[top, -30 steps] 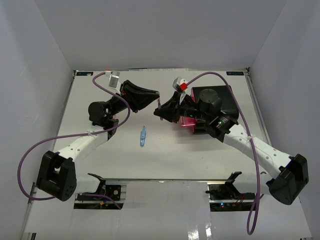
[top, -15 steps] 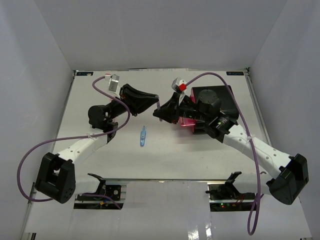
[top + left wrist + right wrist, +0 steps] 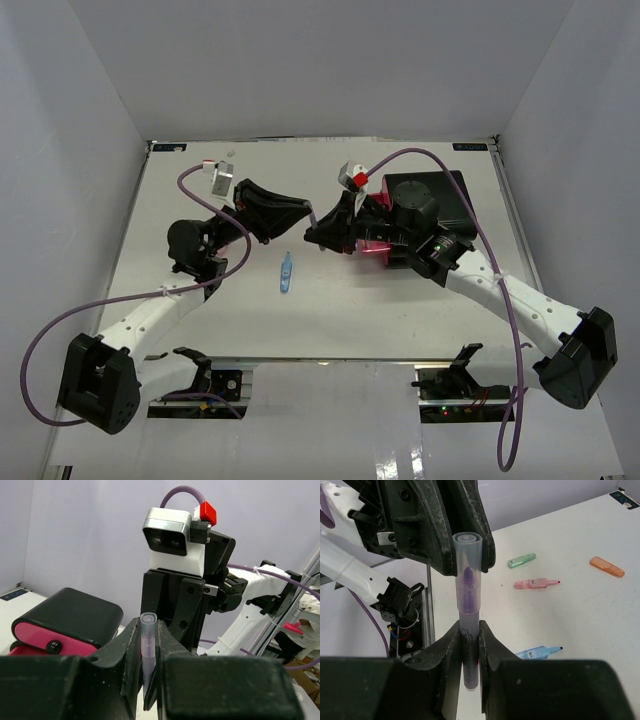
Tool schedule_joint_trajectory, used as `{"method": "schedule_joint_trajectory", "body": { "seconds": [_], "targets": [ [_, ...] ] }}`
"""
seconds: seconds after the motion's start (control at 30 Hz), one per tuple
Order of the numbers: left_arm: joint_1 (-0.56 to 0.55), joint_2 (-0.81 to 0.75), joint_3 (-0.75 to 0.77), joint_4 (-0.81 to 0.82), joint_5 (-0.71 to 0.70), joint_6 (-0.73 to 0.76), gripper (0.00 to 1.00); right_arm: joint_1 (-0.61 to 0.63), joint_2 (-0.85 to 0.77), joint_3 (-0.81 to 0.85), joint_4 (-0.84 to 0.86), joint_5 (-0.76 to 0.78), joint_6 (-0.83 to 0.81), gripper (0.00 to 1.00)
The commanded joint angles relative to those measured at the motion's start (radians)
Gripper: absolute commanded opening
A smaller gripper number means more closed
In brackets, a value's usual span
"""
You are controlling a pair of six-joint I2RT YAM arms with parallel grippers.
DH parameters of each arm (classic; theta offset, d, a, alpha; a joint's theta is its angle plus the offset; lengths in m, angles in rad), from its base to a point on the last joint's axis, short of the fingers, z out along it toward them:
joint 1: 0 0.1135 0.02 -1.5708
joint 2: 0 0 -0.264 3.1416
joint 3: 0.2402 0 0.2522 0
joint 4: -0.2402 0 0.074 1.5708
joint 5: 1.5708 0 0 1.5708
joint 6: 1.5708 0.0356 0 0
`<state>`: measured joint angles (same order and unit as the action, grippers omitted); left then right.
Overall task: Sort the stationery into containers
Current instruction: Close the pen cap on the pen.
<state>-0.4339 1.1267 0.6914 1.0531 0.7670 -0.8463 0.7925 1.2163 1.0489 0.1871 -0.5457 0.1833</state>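
Near the middle of the white table (image 3: 200, 330), a light-blue marker (image 3: 287, 272) rests flat and alone, apart from both arms. Just beyond it the left gripper (image 3: 308, 213) and the right gripper (image 3: 320, 232) meet tip to tip above the table, both clenched on one thin grey-purple pen (image 3: 468, 590). The right wrist view shows that gripper's fingers (image 3: 451, 642) pinching the lower barrel, with the clear cap (image 3: 467, 547) pointing up toward the other gripper. The left wrist view shows the left fingers (image 3: 131, 645) squeezing the pen just under its capped end. Past the pen in the right wrist view, a pink marker (image 3: 536, 583), a green marker (image 3: 522, 560) and an orange marker (image 3: 607, 566) lie flat on the table, each apart from the others. Farthest back on the right stands the black cabinet (image 3: 450, 195), partly hidden by the right arm, with a pink drawer (image 3: 30, 632) and its round black knob (image 3: 50, 645) facing the grippers.
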Motion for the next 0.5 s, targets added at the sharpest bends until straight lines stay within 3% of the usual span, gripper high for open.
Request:
{"method": "schedule_joint_trajectory", "body": {
  "seconds": [0.0, 0.07, 0.1, 0.2, 0.23, 0.3, 0.47],
  "targets": [
    [-0.005, -0.042, 0.017, -0.174, 0.094, 0.055, 0.25, -0.019, -0.058, 0.046, 0.134, 0.059, -0.007, 0.08],
    [-0.005, -0.048, 0.051, -0.203, 0.075, 0.081, 0.35, -0.019, -0.058, 0.039, 0.124, 0.058, -0.010, 0.08],
    [-0.005, -0.048, 0.060, -0.224, 0.068, 0.087, 0.47, -0.019, -0.058, 0.036, 0.123, 0.052, -0.015, 0.08],
    [-0.005, -0.048, 0.103, -0.266, 0.026, 0.102, 0.66, -0.019, -0.054, 0.019, 0.123, 0.046, -0.018, 0.08],
    [-0.005, -0.048, 0.115, -0.281, 0.012, 0.110, 0.78, -0.019, -0.051, 0.013, 0.124, 0.046, -0.018, 0.08],
    [-0.003, -0.060, 0.154, -0.318, -0.023, 0.134, 0.88, -0.019, -0.050, -0.012, 0.124, 0.049, -0.021, 0.08],
    [-0.002, -0.093, 0.233, -0.419, -0.070, 0.219, 0.94, -0.019, -0.047, -0.061, 0.121, 0.062, -0.038, 0.08]
  ]
}}
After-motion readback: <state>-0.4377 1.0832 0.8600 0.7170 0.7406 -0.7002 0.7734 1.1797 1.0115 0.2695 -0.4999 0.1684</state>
